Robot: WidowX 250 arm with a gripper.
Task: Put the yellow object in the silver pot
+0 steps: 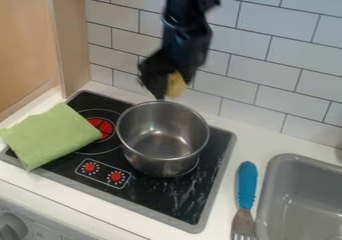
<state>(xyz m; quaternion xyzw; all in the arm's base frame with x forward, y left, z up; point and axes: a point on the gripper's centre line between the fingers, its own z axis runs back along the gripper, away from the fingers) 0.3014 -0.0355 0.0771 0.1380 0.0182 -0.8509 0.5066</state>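
A blue-handled fork (pixel 247 186) lies beside the gray sink (pixel 264 196). Aloft near the silver pot's (pixel 157 164) far rim, the gripper (pixel 171 87) is clamped on the yellow object (pixel 176 85), its long axis roughly upright. The pot stands mouth up on the stove (pixel 157 196), inner floor showing.

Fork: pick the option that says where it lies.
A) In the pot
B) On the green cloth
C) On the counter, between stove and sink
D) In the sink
C: the blue-handled fork lies on the white counter, with the stove on one side of it and the grey sink on the other.
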